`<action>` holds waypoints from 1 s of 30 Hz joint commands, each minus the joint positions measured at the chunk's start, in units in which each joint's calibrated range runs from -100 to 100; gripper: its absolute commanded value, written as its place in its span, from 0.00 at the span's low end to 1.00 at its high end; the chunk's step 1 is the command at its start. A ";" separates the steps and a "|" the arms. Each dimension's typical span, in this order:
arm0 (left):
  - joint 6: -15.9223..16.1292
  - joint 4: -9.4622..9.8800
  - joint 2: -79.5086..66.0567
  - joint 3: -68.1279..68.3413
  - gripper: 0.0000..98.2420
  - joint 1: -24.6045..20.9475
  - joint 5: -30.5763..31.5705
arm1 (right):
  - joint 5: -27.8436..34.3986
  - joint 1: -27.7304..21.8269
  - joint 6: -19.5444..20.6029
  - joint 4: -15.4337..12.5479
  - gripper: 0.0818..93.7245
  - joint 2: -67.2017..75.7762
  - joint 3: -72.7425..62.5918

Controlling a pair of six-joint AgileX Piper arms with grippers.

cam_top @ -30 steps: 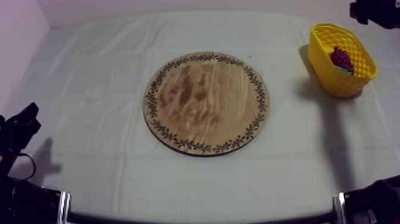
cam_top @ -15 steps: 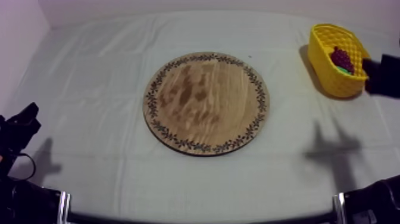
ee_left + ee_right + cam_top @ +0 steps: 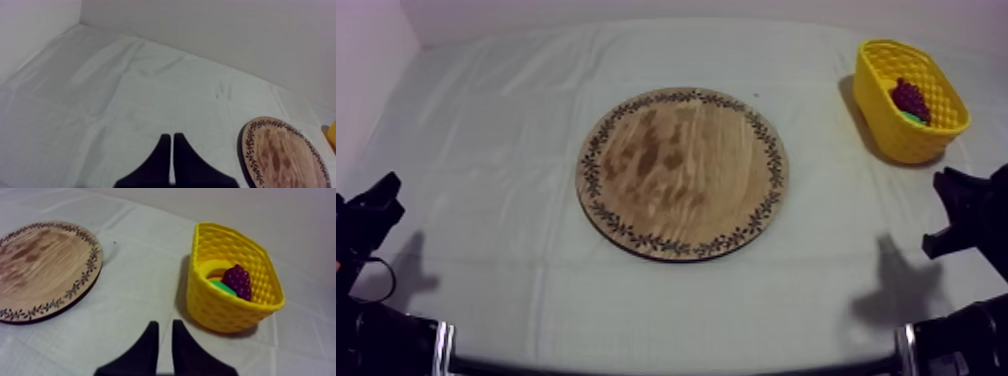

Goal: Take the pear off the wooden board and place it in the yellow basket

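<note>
The round wooden board (image 3: 682, 172) lies bare in the middle of the table. At the back right stands the yellow basket (image 3: 910, 100). Inside it the green pear (image 3: 222, 287) lies half under a bunch of grapes (image 3: 237, 281), with a yellow curved piece (image 3: 215, 268) behind them. My right gripper (image 3: 951, 212) hangs at the right edge, in front of the basket and clear of it; its fingers (image 3: 151, 338) stand nearly together, holding nothing. My left gripper (image 3: 376, 205) rests low at the left, its fingers (image 3: 162, 150) pressed into a narrow wedge.
The grey-white cloth is wrinkled but flat all round the board (image 3: 42, 268). A pale wall closes off the table's far side. The basket (image 3: 230, 278) stands near the right edge of the cloth.
My right arm has drawn back from above the basket to the table's right front, and its fingers have closed. The left arm, board and basket have not moved.
</note>
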State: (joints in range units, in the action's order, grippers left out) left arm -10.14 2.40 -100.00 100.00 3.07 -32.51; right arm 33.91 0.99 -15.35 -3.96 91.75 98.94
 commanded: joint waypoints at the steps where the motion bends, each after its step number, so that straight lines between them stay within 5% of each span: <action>1: 0.01 0.02 0.00 0.00 0.00 0.01 0.01 | 1.86 0.09 0.92 0.06 0.02 1.51 -0.25; 9: 0.01 0.02 0.00 0.00 0.00 0.01 0.01 | 3.73 0.45 -0.49 0.39 0.03 3.77 0.12; 18: 0.01 0.02 0.00 0.00 0.00 0.01 0.01 | 3.28 0.49 8.77 2.34 0.23 3.92 0.65; 30: 0.01 0.02 0.00 0.00 0.00 0.01 0.01 | 3.27 0.61 3.48 2.47 0.01 3.92 0.72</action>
State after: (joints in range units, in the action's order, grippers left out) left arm -10.14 2.40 -100.00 100.00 3.07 -32.51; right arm 37.28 1.59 -9.08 -1.50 95.65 99.63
